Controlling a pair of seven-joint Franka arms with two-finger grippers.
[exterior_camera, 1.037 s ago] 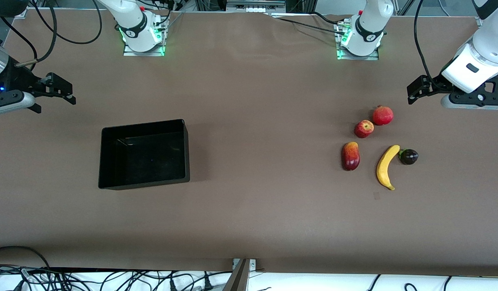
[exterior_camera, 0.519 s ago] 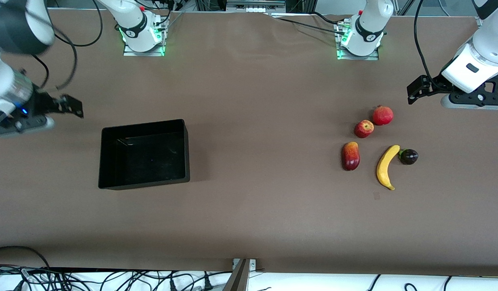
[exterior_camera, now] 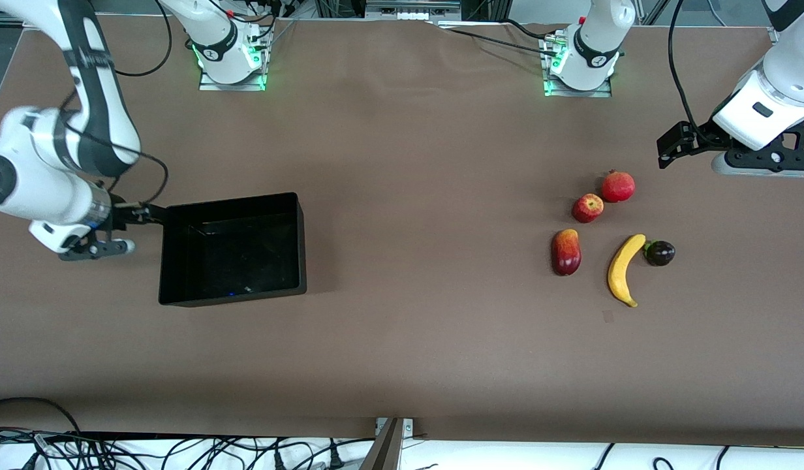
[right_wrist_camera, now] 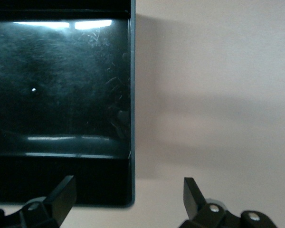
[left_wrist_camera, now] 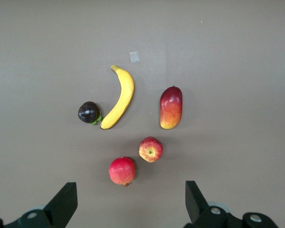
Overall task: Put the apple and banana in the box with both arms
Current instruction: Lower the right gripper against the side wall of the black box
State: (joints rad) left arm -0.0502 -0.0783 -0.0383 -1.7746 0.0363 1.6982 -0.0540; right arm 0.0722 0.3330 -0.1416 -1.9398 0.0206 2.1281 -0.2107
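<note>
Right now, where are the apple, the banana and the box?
apple (exterior_camera: 587,208): front view, middle of its red skin.
banana (exterior_camera: 623,269): front view, middle of its curve.
box (exterior_camera: 232,299): front view, rim of its nearest wall.

Brown table (exterior_camera: 408,163) – box (exterior_camera: 170,287), apple (exterior_camera: 587,208), banana (exterior_camera: 624,269), pomegranate (exterior_camera: 618,187), mango (exterior_camera: 566,252), dark fruit (exterior_camera: 660,253).

A robotics lab; two white arms (exterior_camera: 62,130) bolted to a brown worktop (exterior_camera: 402,352) on lit bases (exterior_camera: 232,65); loose cables (exterior_camera: 180,450) trail along its edge.
</note>
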